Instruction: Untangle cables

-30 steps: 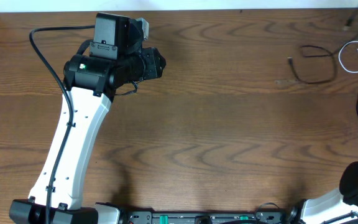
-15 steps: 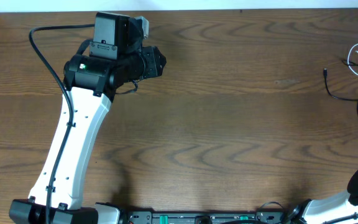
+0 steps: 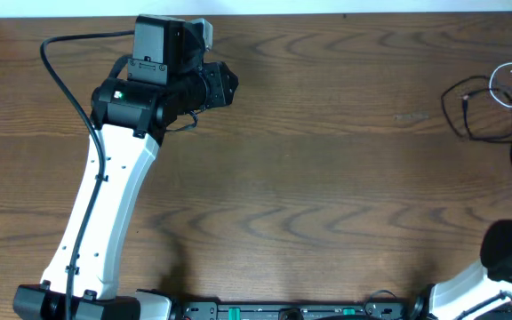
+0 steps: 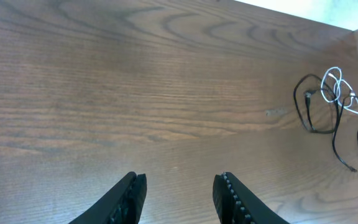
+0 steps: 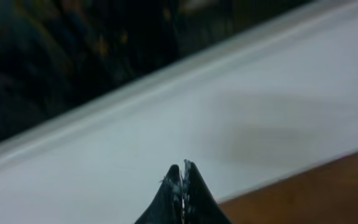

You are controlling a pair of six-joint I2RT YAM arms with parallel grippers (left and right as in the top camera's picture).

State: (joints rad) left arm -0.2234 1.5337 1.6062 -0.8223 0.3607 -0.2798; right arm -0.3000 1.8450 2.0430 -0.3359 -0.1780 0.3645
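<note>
The black cable point(image 4: 296, 106) and the white cable point(image 4: 334, 81) lay crossed at the far right edge. The left gripper point(image 4: 179, 190) hung released, well apart from them. The right gripper point(image 5: 182, 183) was clenched, on what I cannot tell. Untangling looked barely begun; next, one cable needed pulling clear.

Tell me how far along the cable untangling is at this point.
Nothing looks done: the black cable and white cable lie looped over each other near the right edge of the table. Nothing is visibly in hand: the left gripper hangs open over bare wood, and the right gripper is shut, aimed off the table, with no cable seen. Separating them is all left.
</note>
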